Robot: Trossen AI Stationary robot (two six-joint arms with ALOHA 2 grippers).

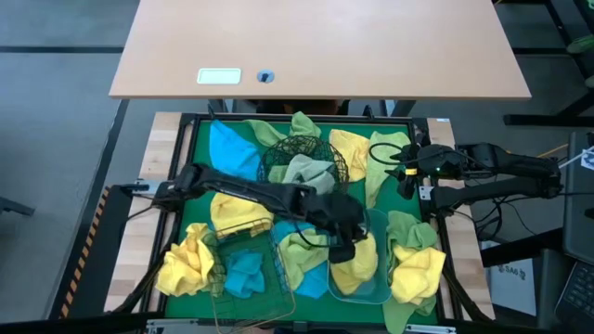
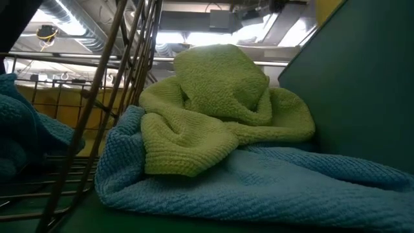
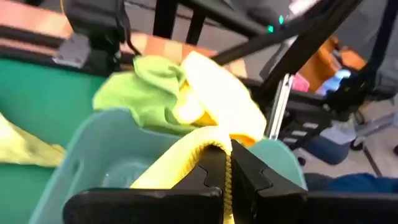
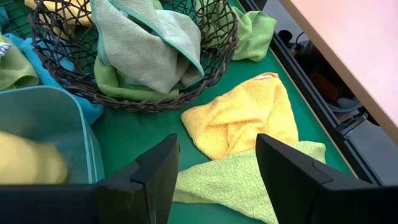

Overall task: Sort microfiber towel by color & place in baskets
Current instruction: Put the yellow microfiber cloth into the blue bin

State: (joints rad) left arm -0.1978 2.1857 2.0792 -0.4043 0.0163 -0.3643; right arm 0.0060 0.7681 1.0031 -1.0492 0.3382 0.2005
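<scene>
Yellow towel pinched between my left gripper's closed fingers, above the plastic tub; right fingers open, empty.

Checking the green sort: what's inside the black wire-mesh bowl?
The black wire-mesh bowl holds light green towels. Anything beneath them is covered.

Two dark jointed arms with blunt black fingers.

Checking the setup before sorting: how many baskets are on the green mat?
3. In the high view: black wire-mesh bowl at the mat's upper middle; copper wire basket at lower left; bluish plastic tub at lower right. None appears hidden.
</scene>
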